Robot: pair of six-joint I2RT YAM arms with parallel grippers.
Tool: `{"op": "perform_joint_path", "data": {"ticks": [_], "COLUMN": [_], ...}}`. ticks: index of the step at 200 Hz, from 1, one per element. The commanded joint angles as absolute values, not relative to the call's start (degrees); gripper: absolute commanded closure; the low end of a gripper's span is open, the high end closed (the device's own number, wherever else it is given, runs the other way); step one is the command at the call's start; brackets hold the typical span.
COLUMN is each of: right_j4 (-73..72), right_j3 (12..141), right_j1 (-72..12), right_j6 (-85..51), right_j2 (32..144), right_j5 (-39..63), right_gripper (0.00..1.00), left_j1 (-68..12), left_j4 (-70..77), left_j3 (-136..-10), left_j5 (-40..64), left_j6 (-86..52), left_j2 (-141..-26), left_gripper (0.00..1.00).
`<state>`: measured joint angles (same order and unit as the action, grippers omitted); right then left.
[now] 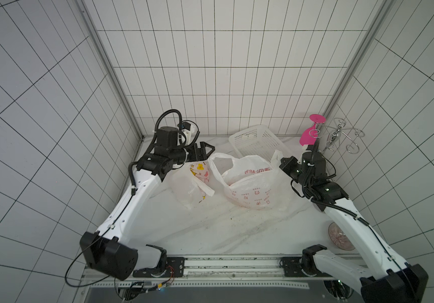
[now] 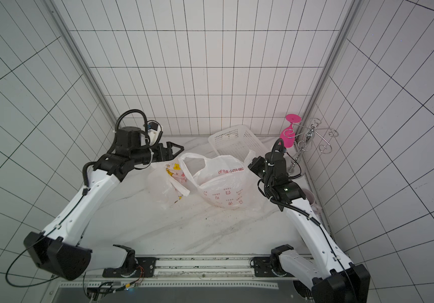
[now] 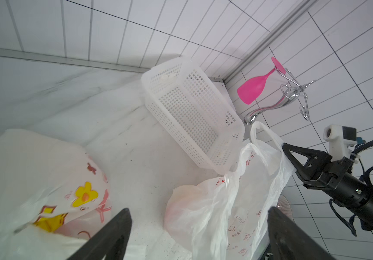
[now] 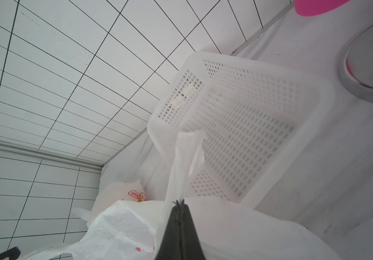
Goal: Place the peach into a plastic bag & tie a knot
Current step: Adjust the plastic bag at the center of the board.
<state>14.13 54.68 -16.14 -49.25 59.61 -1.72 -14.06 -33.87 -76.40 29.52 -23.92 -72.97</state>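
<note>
While the right fingers (image 4: 178,227) are pinched tight on one handle (image 4: 185,157) of the plastic bag (image 1: 247,183), holding that strip up right at the near corner of the white basket (image 1: 258,143), the left fingers (image 3: 113,234) are spread about as wide as they go, with nothing in them. They hang just beside the bag's other handle (image 1: 221,157), on the side away from the basket. Can't tell if they're touching it.

The bag itself sits on the bench (image 1: 210,230) right up against the basket's near side. Its mouth is gaping and the handles aren't tied yet. The peach (image 3: 183,202) looks to be inside already: there's a pinkish-orange lump showing through the plastic down at the bottom.

A second bag with cartoon print (image 1: 189,186) is slumped just past it, farther from the basket. A pink glass (image 1: 307,136) hangs upside down on a wire rack (image 1: 341,136) beside the basket.
</note>
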Motion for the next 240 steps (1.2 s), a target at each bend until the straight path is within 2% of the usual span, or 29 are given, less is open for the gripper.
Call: {"op": "perform_joint_path", "data": {"ticks": [1, 14, 34, 81, 97, 109, 139, 161, 240], "right_j4": [13.38, 13.38, 13.18, 12.66, 12.66, 13.01, 15.24, 17.53, 21.88], "right_j3": [53.50, 54.08, 54.78, 54.84, 55.17, 55.30, 57.38, 58.48, 60.67], "right_j1": [-14.77, -14.50, -14.44, -14.33, -14.33, -14.33, -14.33, -14.32, -14.34], "right_j6": [-49.71, -49.53, -49.57, -49.57, -48.00, -47.83, -46.89, -45.73, -48.45], "right_j2": [59.20, 59.33, 59.68, 59.60, 59.54, 59.04, 56.91, 53.61, 46.02], "right_j5": [-1.92, -1.50, -0.67, 0.87, 1.39, 1.67, 4.01, 4.30, 4.87], "right_gripper": [1.00, 1.00, 1.00, 1.00, 1.00, 1.00, 1.00, 1.00, 1.00], "left_j1": [-13.10, -17.14, -23.25, -23.46, -24.57, -25.49, -26.49, -25.44, -27.80], "left_j4": [-23.31, -20.01, -20.21, -22.45, -21.78, -20.32, -15.49, -19.54, -39.49], "left_j3": [-69.22, -65.93, -63.81, -65.45, -67.82, -69.13, -69.60, -71.55, -79.68], "left_j5": [29.92, 31.11, 26.56, 17.45, 18.99, 22.45, 30.05, 28.05, 21.76], "left_j6": [-28.86, -30.25, -27.84, -21.89, -21.95, -23.45, -29.61, -31.38, -36.22], "left_j2": [-69.92, -67.67, -66.10, -71.59, -74.63, -75.71, -73.07, -67.58, -63.98], "left_gripper": [0.04, 0.05, 0.06, 0.20, 0.30, 0.41, 0.86, 0.98, 1.00]}}
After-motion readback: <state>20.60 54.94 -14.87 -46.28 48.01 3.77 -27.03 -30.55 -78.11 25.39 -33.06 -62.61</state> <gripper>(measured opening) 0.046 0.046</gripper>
